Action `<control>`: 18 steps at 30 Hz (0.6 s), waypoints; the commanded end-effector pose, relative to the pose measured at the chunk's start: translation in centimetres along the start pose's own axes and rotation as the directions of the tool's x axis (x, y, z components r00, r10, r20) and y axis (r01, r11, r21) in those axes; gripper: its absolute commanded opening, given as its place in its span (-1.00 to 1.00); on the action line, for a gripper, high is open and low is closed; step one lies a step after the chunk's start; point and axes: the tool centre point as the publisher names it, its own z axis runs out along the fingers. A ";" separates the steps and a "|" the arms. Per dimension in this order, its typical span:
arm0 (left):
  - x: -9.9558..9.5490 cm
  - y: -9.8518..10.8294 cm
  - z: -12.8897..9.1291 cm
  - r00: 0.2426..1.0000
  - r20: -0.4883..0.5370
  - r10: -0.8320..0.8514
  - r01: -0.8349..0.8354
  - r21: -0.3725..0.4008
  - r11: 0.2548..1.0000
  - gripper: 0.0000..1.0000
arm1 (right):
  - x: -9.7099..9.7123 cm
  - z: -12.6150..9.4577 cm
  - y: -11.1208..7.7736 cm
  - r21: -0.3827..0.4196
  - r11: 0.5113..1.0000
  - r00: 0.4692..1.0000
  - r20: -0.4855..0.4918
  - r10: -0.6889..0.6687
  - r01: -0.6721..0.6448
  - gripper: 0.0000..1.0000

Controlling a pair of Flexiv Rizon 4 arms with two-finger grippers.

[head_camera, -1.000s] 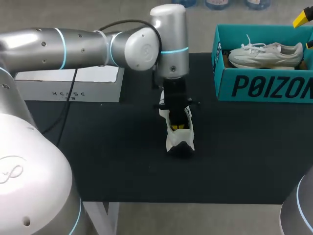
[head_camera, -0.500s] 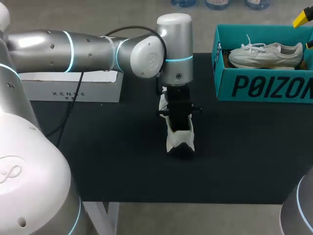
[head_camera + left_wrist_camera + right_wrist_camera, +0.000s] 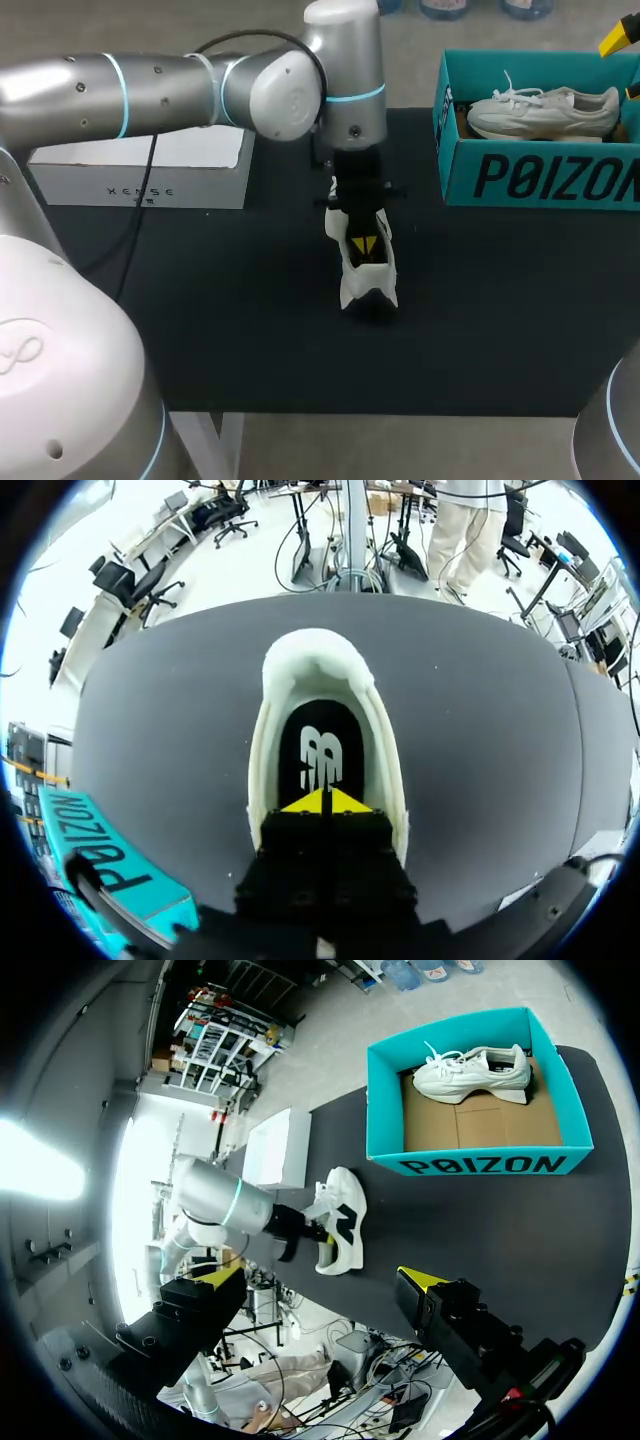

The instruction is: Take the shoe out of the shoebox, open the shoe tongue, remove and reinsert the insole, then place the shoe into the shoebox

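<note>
While the white shoe (image 3: 368,278) sits near the middle of the black tabletop (image 3: 230,310), your left claw (image 3: 322,802) is down inside its opening. The two yellow tips are pressed together, right over the black insole (image 3: 320,742). You cannot tell if they pinch the insole or only touch it. The soft heel rim of the shoe curves round just ahead of the claw. Your left arm (image 3: 150,85) comes in from the left side and bends down over the shoe.

The blue-green shoebox (image 3: 540,182) stands at the far right corner of the tabletop, well apart from the shoe. A second white shoe (image 3: 545,110) lies inside it, on brown card. A flat white box (image 3: 140,172) rests along the far left edge.

Your right claw (image 3: 322,1278) hangs high above the tabletop. Its fingers are spread wide, with nothing between them.
</note>
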 end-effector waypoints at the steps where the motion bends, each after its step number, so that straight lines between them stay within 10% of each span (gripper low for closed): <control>1: 0.2 0.6 -0.4 1.000 -0.003 -0.009 0.009 -0.041 0.999 -1.00 | 0.0 0.0 0.2 0.004 1.000 1.000 0.003 0.001 -0.001 1.00; 16: 1.1 2.5 -0.3 0.998 0.013 -0.064 0.065 -0.048 0.997 -1.00 | 0.0 0.0 0.2 0.004 1.000 1.000 0.003 0.001 -0.001 1.00; 18: 1.2 2.5 -0.4 0.998 0.014 -0.067 0.067 -0.050 0.996 -0.49 | 0.0 0.0 0.2 0.004 1.000 1.000 0.003 0.001 -0.001 1.00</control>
